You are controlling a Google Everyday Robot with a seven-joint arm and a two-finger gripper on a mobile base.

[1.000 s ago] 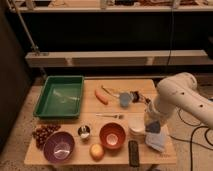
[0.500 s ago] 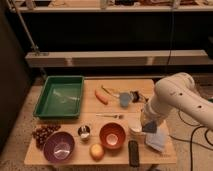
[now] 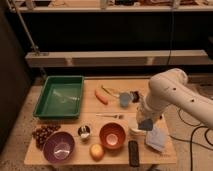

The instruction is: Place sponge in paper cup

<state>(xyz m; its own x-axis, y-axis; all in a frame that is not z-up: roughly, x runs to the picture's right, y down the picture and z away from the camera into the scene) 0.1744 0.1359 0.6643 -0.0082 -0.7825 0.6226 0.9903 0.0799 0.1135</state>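
The white arm reaches down over the right side of the wooden table (image 3: pixel 90 112). My gripper (image 3: pixel 145 121) is at its lower end, shut on a blue-grey sponge (image 3: pixel 146 125). The sponge hangs just above the right rim of the squat white paper cup (image 3: pixel 134 131), which stands right of the orange bowl (image 3: pixel 112 136). The arm and sponge hide part of the cup.
Also on the table are a green tray (image 3: pixel 60 95), a carrot (image 3: pixel 101 96), a blue item (image 3: pixel 124 99), a fork (image 3: pixel 110 116), grapes (image 3: pixel 44 134), a purple bowl (image 3: pixel 59 147), a small metal cup (image 3: pixel 84 131), a yellow fruit (image 3: pixel 96 151), a black remote (image 3: pixel 133 152) and a white cloth (image 3: pixel 157 140).
The arm has swung left, carrying the sponge from over the white cloth toward the paper cup.
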